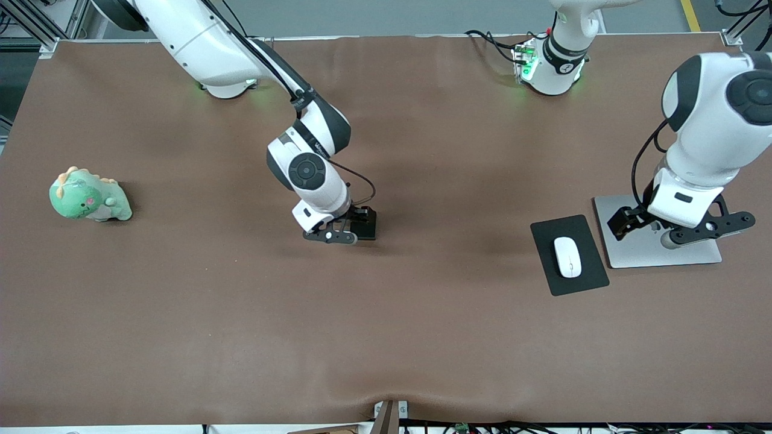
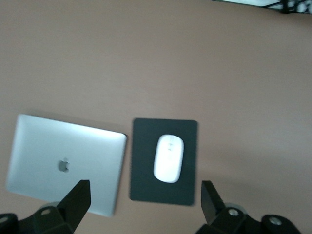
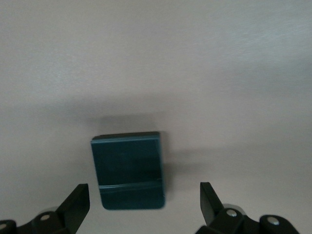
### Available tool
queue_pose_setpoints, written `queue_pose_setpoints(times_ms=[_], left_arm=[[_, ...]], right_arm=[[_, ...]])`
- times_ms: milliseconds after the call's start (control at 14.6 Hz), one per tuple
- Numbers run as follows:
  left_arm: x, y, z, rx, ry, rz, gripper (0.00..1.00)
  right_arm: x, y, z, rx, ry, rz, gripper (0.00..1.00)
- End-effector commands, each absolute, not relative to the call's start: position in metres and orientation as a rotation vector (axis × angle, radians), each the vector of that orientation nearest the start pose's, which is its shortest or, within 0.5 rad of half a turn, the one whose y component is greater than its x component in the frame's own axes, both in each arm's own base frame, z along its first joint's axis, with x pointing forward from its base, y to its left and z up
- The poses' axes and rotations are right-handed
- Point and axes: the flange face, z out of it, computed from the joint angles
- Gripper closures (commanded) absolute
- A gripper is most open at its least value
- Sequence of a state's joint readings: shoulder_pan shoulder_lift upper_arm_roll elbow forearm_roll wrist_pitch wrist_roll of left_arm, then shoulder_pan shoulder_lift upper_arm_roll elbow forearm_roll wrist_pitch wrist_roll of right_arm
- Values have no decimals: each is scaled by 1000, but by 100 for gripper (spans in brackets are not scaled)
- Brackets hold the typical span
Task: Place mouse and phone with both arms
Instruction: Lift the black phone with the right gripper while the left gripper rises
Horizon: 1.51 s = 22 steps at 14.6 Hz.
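Looking from the front, the right gripper (image 1: 353, 231) hung over the phone (image 1: 367, 228) mid-table; a skewed descent could nudge it. Left wrist: mouse (image 2: 168, 158) on the pad (image 2: 141, 161) beside the laptop (image 2: 63, 163), left gripper (image 2: 145, 201) spread, empty. Right wrist: fingers (image 3: 78, 201) wide apart, nothing held.

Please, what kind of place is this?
Probably a robotics lab test table: two arms mounted on a brown-covered table, staged with a closed laptop, a mouse on its pad, and a plush dinosaur.
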State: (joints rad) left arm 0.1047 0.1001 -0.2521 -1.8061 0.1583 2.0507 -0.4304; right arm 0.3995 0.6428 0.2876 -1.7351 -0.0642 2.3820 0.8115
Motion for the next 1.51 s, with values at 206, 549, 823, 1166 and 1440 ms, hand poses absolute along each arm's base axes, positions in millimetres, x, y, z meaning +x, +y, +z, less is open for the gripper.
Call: queue_pose_setpoints(times_ms=[206,549,823,1166,1440], left_arm=[[605,-79,548,-3093,-393,-233,0],[606,-90,596,-3109,-378,-281,0],[607,-87,596,-3114,-372,-277,0],[596,-80,604,-3110,-249,-250,0],[579,-84,612,-3099,-184,-181,0]], right_arm=[[528,427,200,-3037,182,65,0],[527,433,189,-3032,210,30,0],[525,442,172,-3040,220,9,0],[532,436,172,-3063,187,-24,67],[543,428,182,-3055,210,-27,100]])
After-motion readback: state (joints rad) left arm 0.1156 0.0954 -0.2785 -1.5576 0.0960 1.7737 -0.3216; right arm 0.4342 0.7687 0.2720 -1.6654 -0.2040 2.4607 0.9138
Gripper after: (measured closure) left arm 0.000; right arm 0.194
